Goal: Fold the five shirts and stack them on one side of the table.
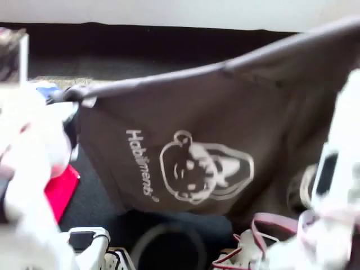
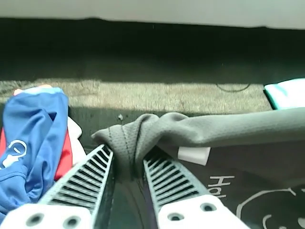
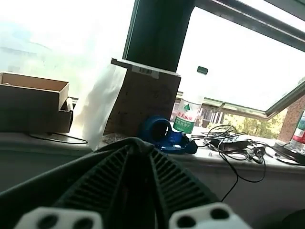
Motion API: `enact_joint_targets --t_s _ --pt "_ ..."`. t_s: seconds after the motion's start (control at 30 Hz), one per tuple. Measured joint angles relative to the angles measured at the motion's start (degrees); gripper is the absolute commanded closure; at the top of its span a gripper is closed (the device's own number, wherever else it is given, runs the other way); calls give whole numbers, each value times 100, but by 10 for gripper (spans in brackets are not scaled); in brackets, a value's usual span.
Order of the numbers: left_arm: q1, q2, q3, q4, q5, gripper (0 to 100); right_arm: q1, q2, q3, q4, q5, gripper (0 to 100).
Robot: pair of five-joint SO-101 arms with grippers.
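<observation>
Grey shirt (image 1: 236, 112) stretched mid-air, blocking the high view! Left gripper (image 2: 128, 167) pinches one bunched corner, right gripper (image 3: 139, 167) clamps another edge. Blue shirt (image 2: 33, 133) heaped nearby, red item (image 1: 62, 191) below.

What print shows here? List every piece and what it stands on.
Grey shirt: one white word beside a face drawing, reading "Habiliments".
Bottle label: reading "农夫山泉".
Sticker on cardboard box: too small to read.
Blue shirt: white emblem, no readable letters.
</observation>
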Motion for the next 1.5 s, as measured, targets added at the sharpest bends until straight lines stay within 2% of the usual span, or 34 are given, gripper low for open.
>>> enact_joint_targets --t_s 0.2,0.5,0.73,0.93,1.23,1.5 --pt "-9 1284 88 -765 0 991 -703 1459 9 158 369 993" --pt "-9 3473 -1002 -1591 0 991 -985 3692 26 -299 554 993" --pt "-9 5345 -2312 -1618 0 991 -1266 4730 26 -404 554 993" --pt "-9 6532 -2796 -1626 0 991 -1424 5644 26 -404 554 993" --pt "-9 7560 -3323 -1662 0 991 -1459 6884 35 -721 554 993" --pt "-18 8149 -3393 -1609 0 991 -1459 7490 35 -422 554 993"
